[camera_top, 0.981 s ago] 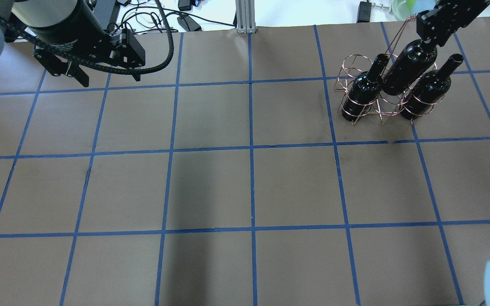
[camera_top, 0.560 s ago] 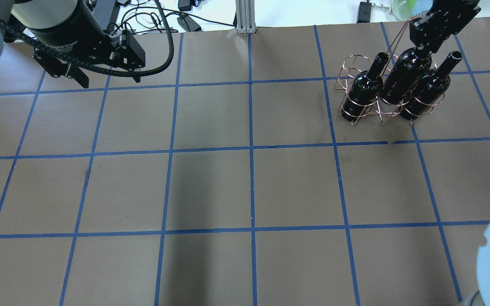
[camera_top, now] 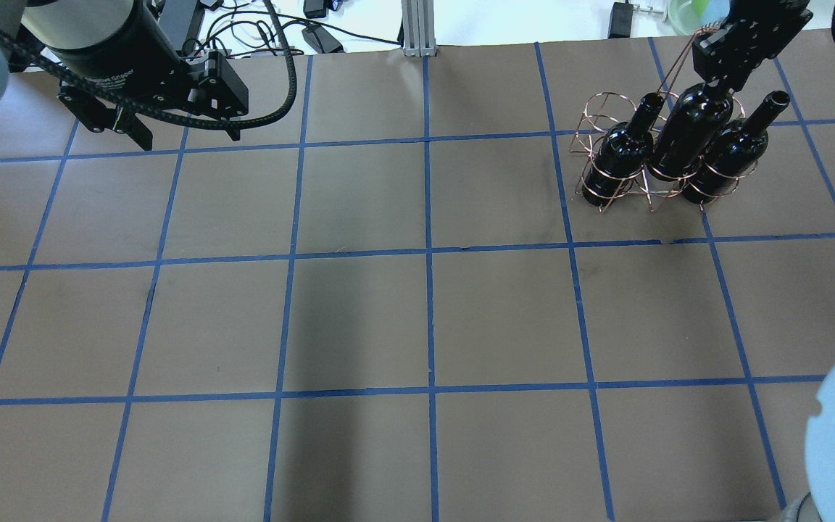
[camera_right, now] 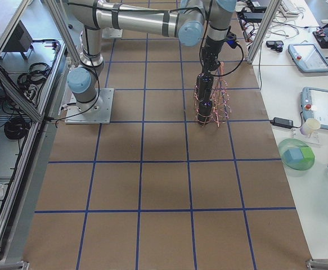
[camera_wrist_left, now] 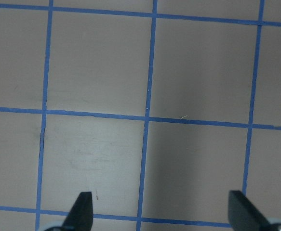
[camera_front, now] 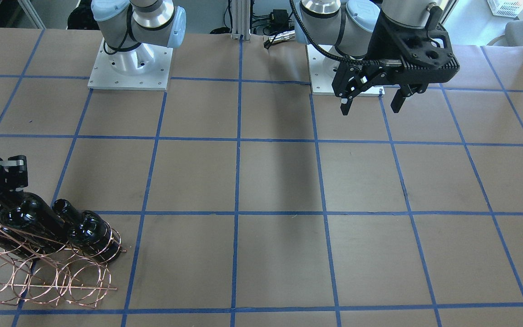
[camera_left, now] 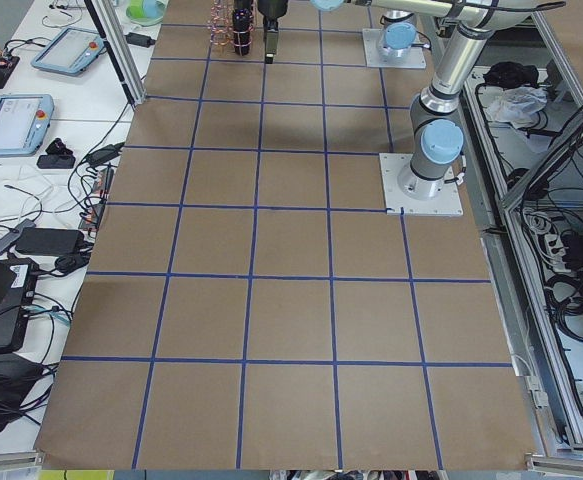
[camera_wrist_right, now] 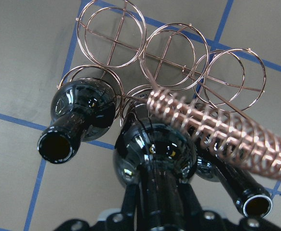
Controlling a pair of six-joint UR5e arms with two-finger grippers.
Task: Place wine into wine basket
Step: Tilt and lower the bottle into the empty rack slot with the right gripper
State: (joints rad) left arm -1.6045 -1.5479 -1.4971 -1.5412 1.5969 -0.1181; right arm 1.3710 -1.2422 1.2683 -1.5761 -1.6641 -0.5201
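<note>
right fingers: closing tight on the neck of the wine, gripping it from above at the far right end of the desk
left fingers: spreading wide with nothing between them, hovering over bare desk near the left arm's base, well apart from the wine
wine position: standing in the middle ring of the wine basket, in the row nearer the robot, with copper rings circling its lower body; cannot tell whether its base is resting on the basket floor
wine vs fingers: neck running up between the right fingers, body hanging straight below them
neighbours: second bottle and third bottle sitting in the rings on either side, just beside the wine
handle: twisted wire rising past the wine's shoulder, just beside the right fingers
right wrist view: looking down the wine; both neighbours' open mouths are showing, the handle is crossing close over the shoulder, and the other row of three rings is showing desk through it
front view: the wine is sitting at the frame edge with the third bottle mostly hidden
left wrist view: two fingertips are framing blue tape lines only
side views: too small to judge the grip
</note>
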